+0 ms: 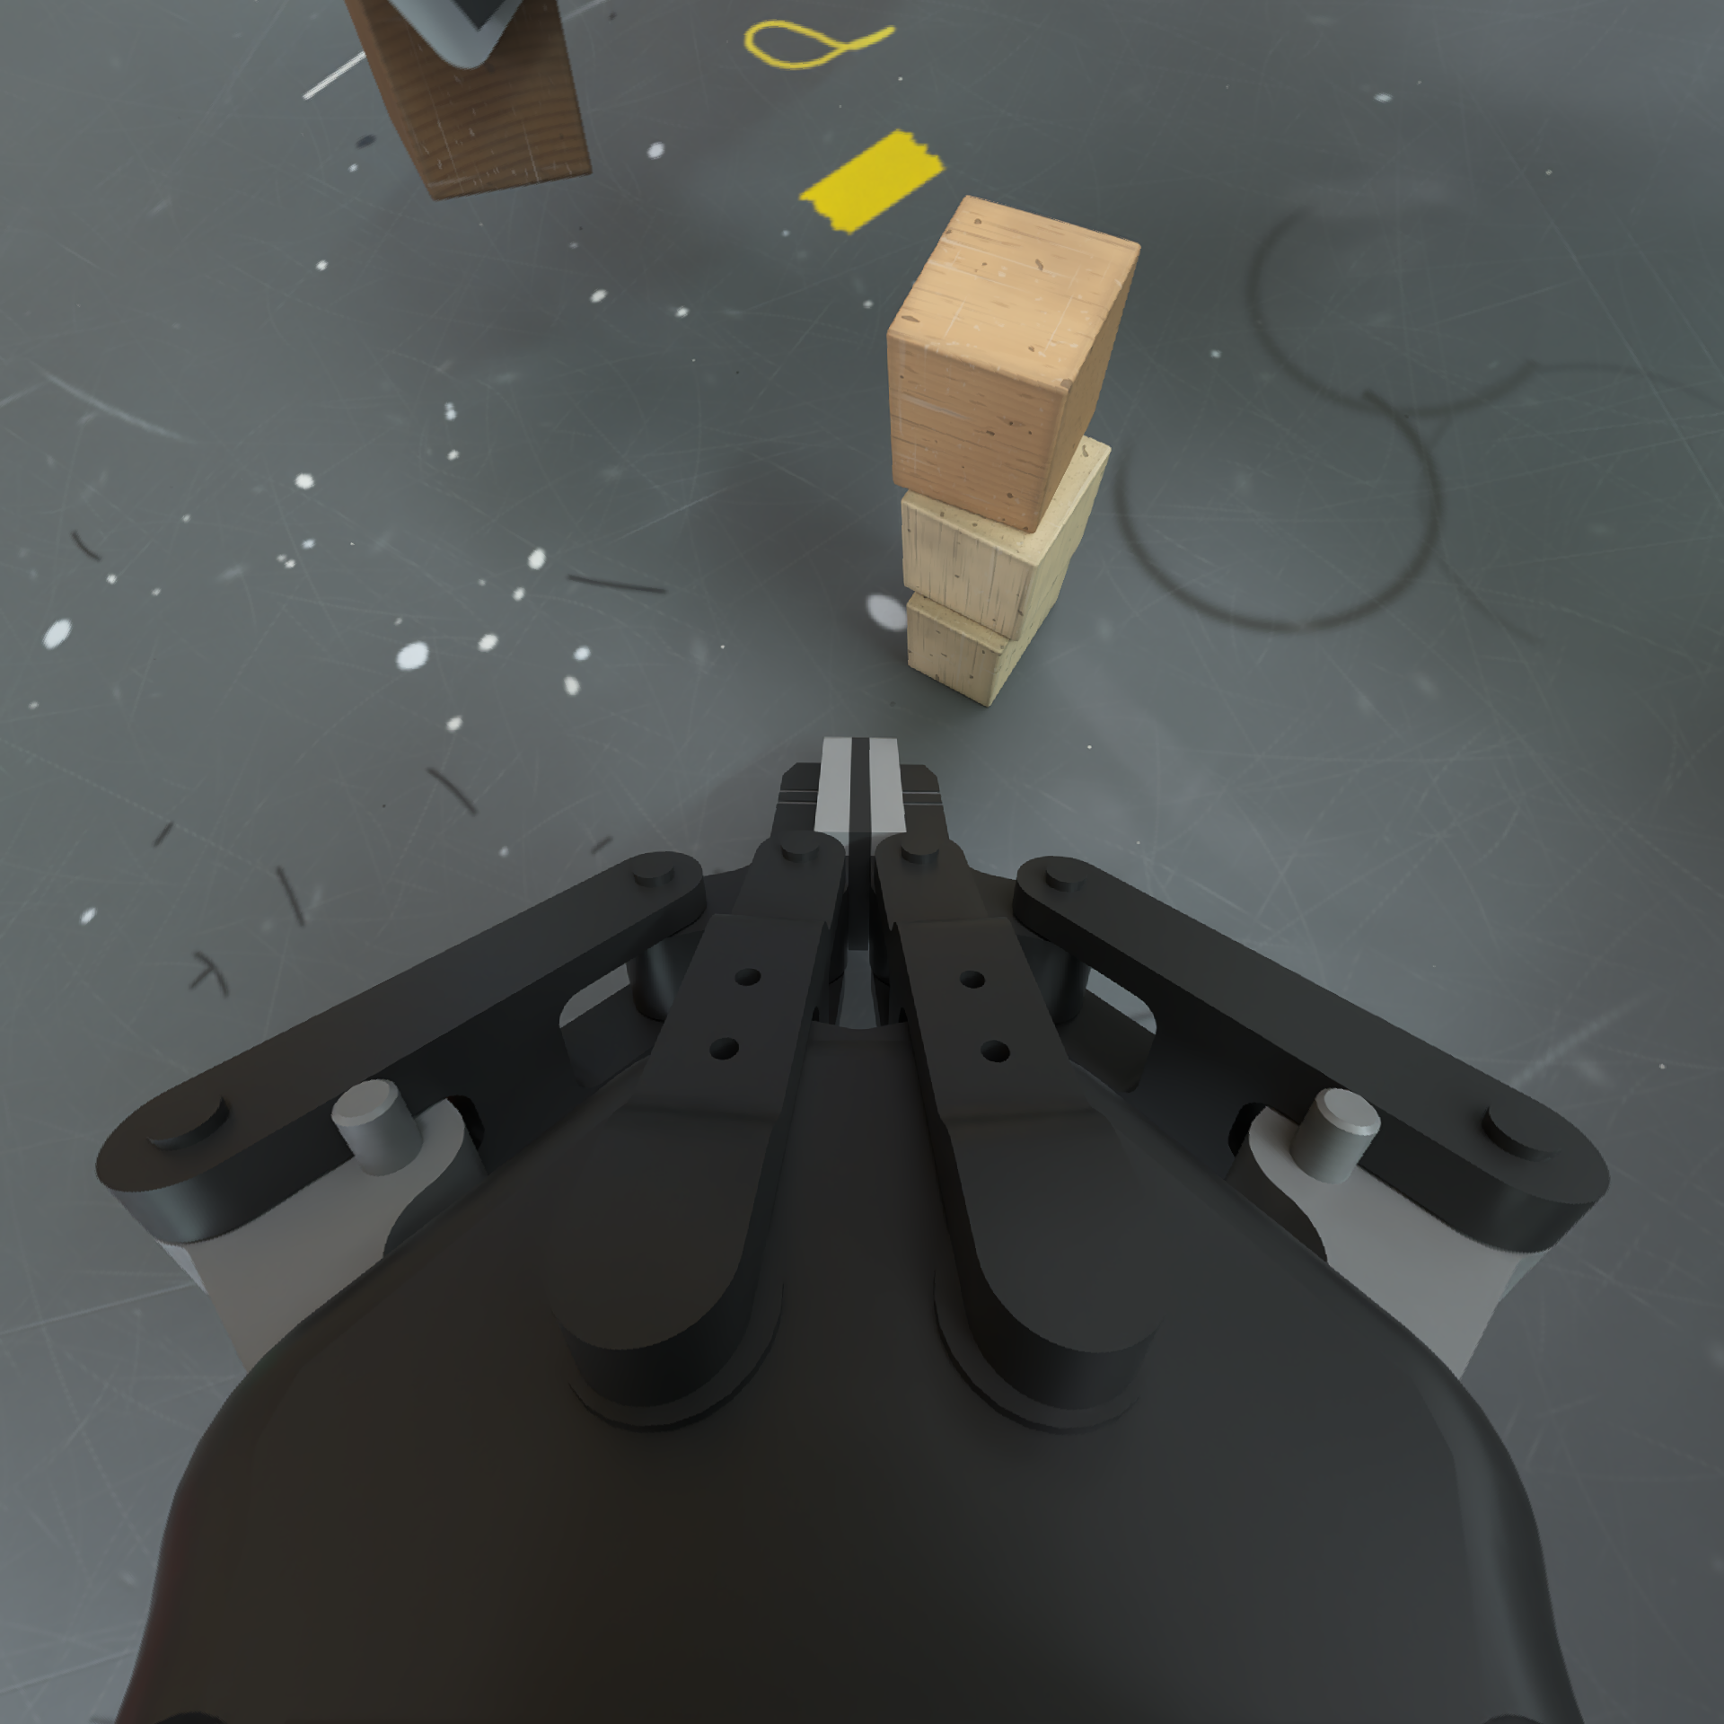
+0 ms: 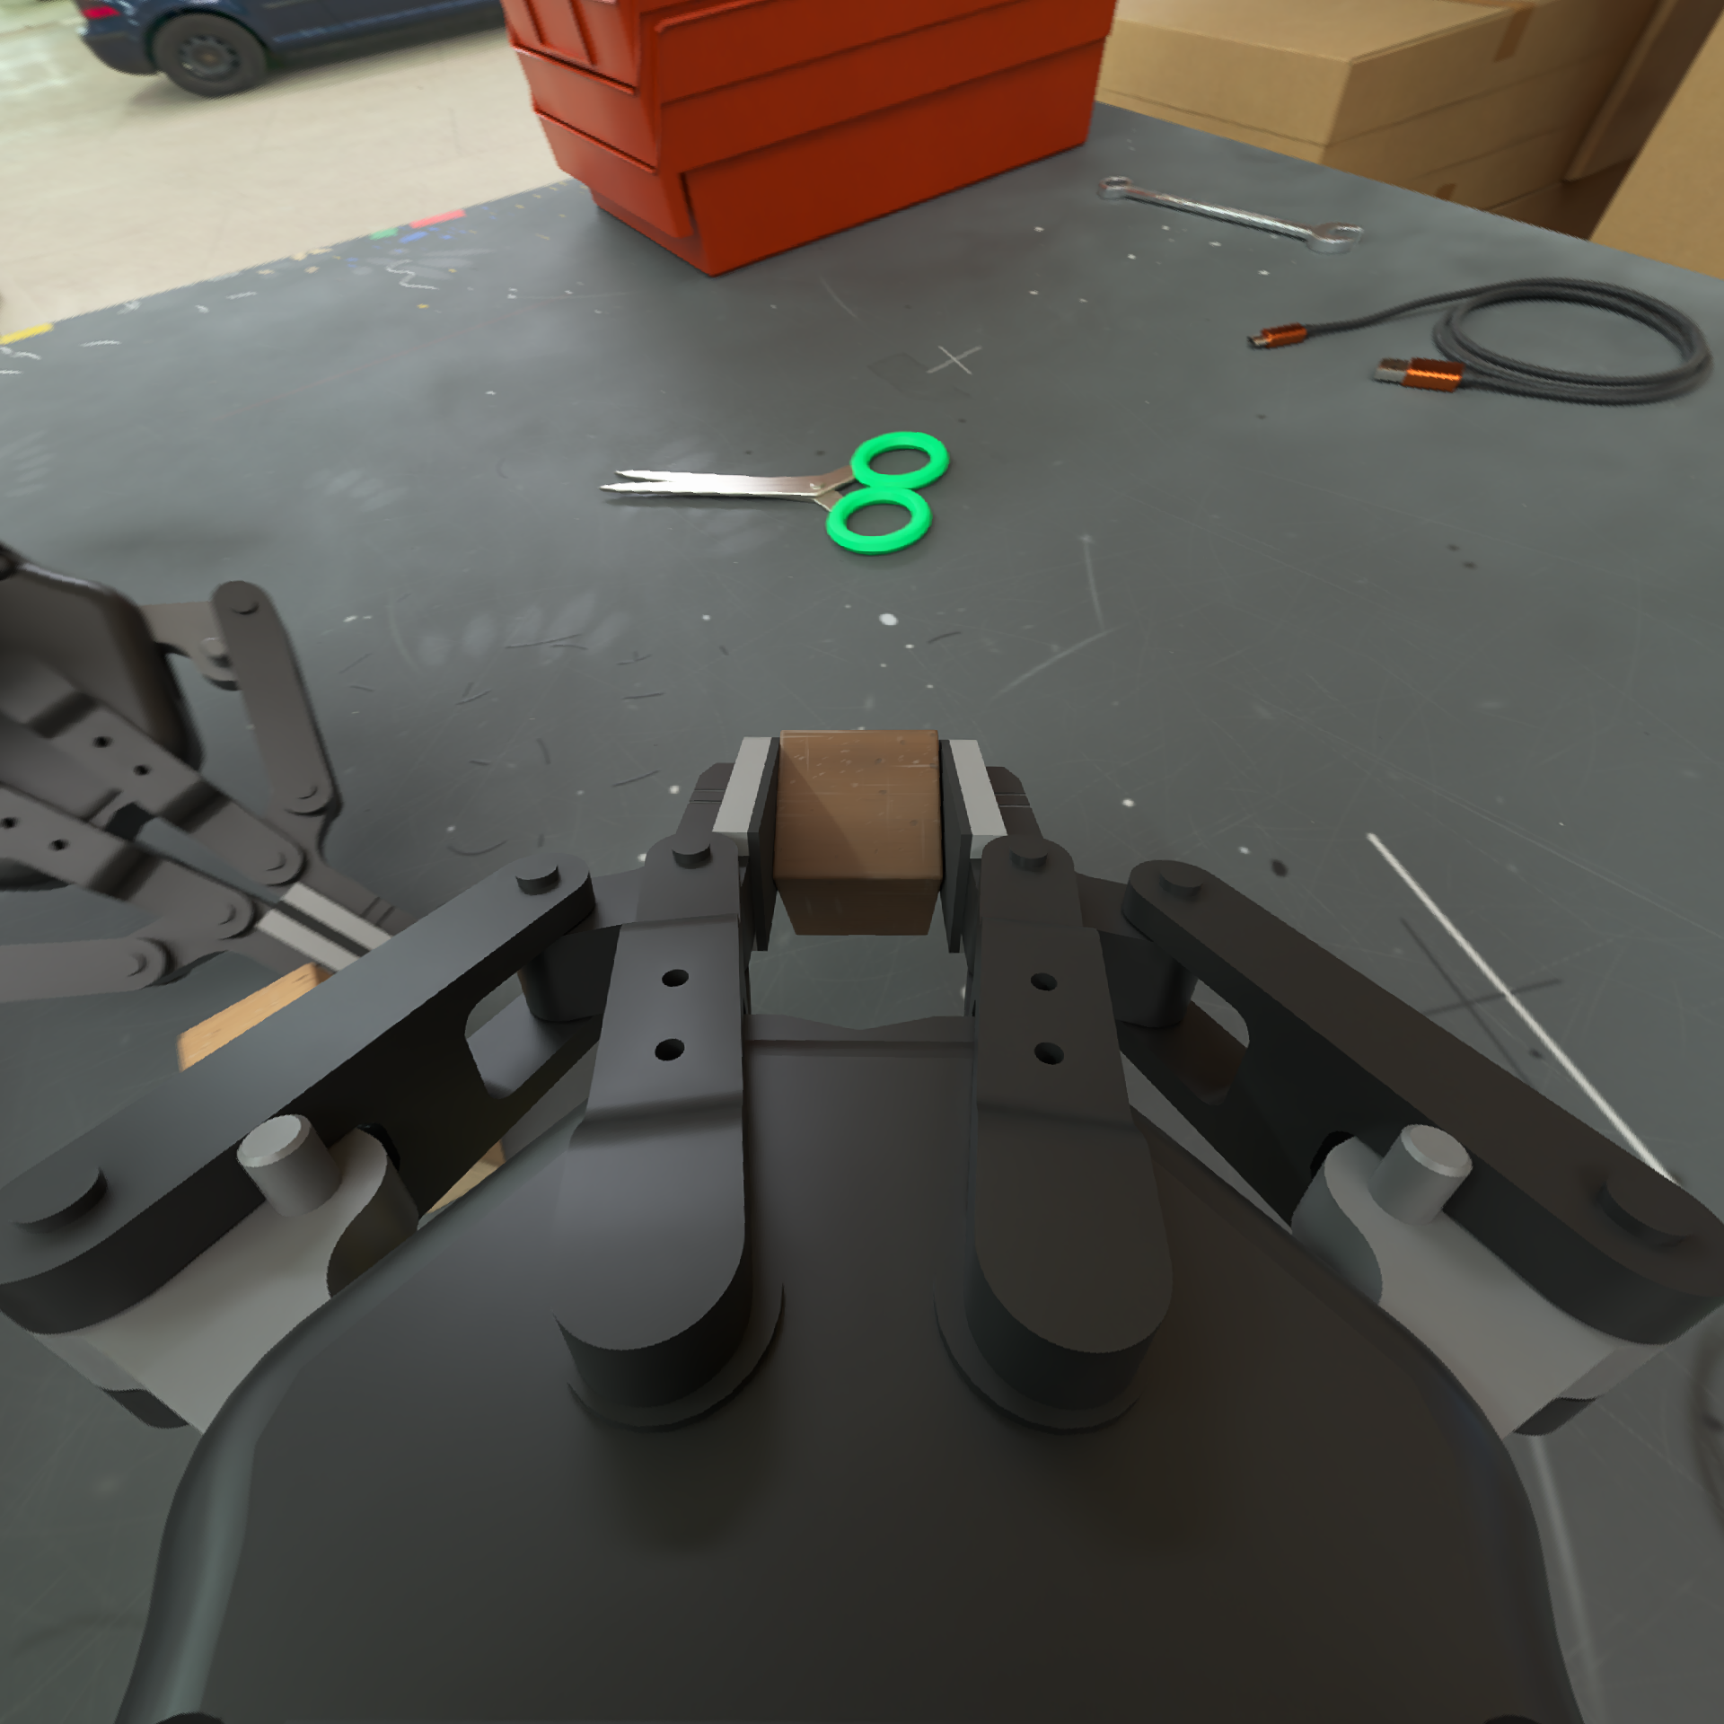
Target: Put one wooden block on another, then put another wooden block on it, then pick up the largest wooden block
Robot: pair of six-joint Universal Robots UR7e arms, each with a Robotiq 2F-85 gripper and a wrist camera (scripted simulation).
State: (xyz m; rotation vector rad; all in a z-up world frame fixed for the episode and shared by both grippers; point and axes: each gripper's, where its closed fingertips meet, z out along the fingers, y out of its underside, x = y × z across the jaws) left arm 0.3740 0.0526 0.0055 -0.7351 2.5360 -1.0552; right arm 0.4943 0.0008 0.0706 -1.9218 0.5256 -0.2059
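Observation:
In the left wrist view a stack of three wooden blocks stands on the grey table: a tan block [image 1: 1007, 364] on top, a pale block [image 1: 989, 550] under it, and a smaller pale block [image 1: 961, 653] at the bottom. My left gripper [image 1: 860, 756] is shut and empty, just short of the stack. My right gripper [image 2: 858, 774] is shut on a dark brown block [image 2: 856, 821] and holds it above the table. That brown block also shows at the top left of the left wrist view [image 1: 476, 112], off the table. The left gripper shows at the left of the right wrist view [image 2: 326, 924].
Green-handled scissors [image 2: 821, 490] lie ahead of the right gripper. Stacked red bins [image 2: 821, 121] stand at the far edge. A wrench [image 2: 1231, 215] and a coiled cable [image 2: 1567, 345] lie at the far right. Cardboard boxes [image 2: 1418, 75] stand beyond the table. Yellow tape [image 1: 872, 182] marks the table.

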